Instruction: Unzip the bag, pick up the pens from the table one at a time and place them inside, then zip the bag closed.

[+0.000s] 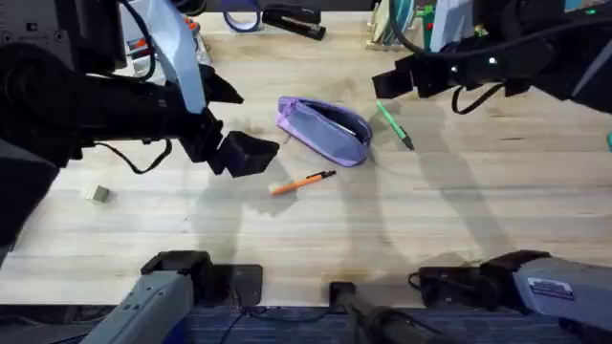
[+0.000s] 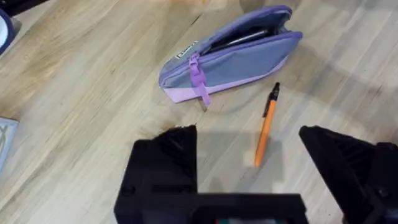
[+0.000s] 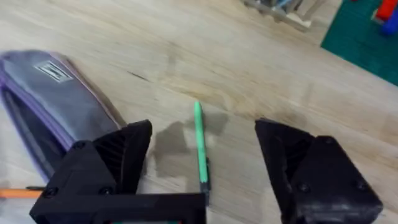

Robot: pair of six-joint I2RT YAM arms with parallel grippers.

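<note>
Bag (image 1: 323, 129) lies mid-tabletop (image 1: 402, 220), zipper drawn open along its length, dark gap showing in the left wrist view. Both pens are on the wood, none inside yet.

Risks, as you judge the next move:
- Both arms hover at once. If you send both down together they could meet over the bag, since the two pens flank it closely.
- Orange pen (image 2: 267, 126) lies just beside the bag's long side, dark tip toward it. Descend off-centre and one finger may pin the fabric or roll the pen away.
- Green pen (image 3: 200, 151) is slim and flat on the wood; a shallow close may skid it out rather than lift it.
- The bag mouth looks narrow and floppy. A pen dropped at an angle may catch on the zipper edge and slide back out.

Positions relative to the fingers:
- Left gripper (image 2: 249, 171): fingers spread wide, holding nothing. The orange pen's lower end sits in the gap between them, roughly parallel to the fingers, about midway across, the arm apparently above it.
- Right gripper (image 3: 202, 168): fingers wide apart, empty. The green pen runs lengthwise through the middle of the gap; the bag sits just beyond one finger.
</note>
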